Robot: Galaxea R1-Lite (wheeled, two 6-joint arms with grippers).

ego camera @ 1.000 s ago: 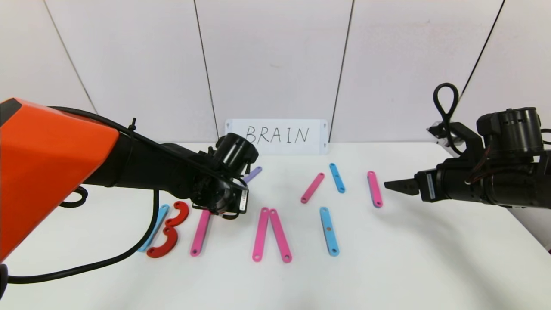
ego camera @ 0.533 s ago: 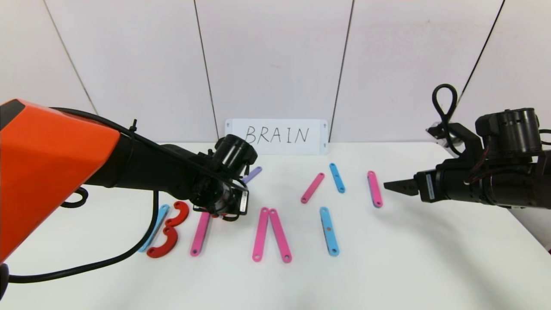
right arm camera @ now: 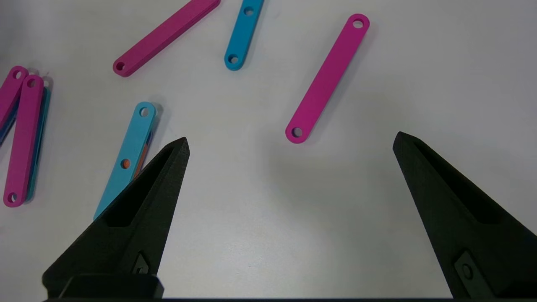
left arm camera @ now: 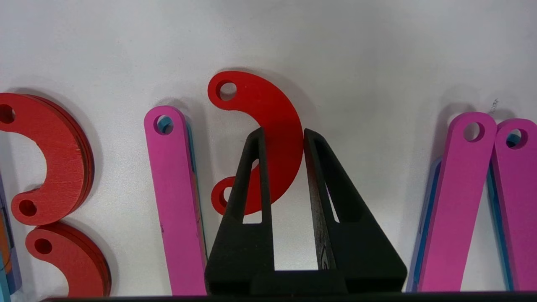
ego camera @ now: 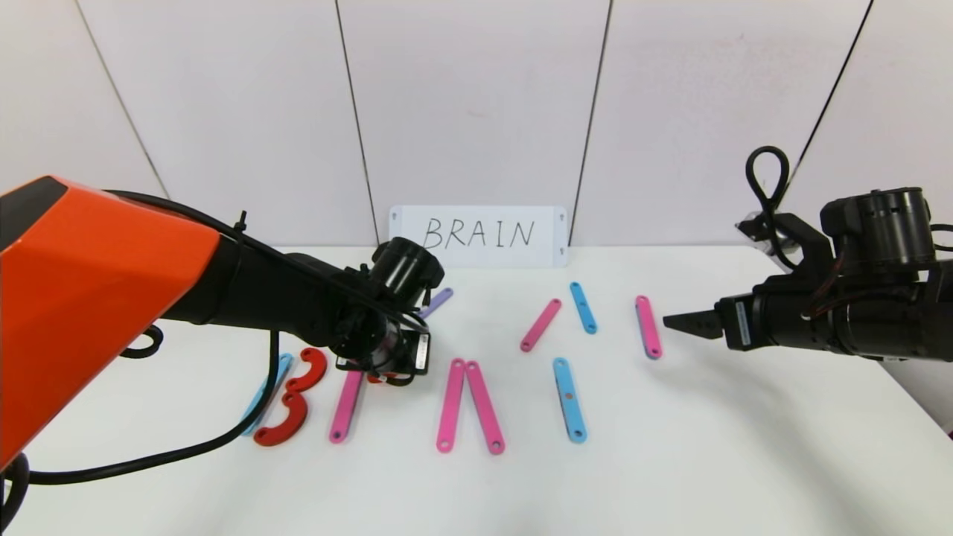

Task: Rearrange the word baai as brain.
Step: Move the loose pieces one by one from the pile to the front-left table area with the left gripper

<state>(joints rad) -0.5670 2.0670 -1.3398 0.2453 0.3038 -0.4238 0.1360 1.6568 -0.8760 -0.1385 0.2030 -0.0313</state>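
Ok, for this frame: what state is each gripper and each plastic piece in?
Left gripper: shut on red curve, low at the table.
Right gripper: open, empty, hovering over the table's right side.
Two red curves: flat, stacked as B's bumps.
Pink pair: flat, tops touching.
Pink bar: flat, beside the held curve.
BRAIN card: upright against the wall.

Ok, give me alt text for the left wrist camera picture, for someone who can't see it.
The left gripper is closed on a red C-shaped curve lying on the white table. A pink bar lies beside the curve, with two more red curves beyond it and a pair of pink bars on the other side.
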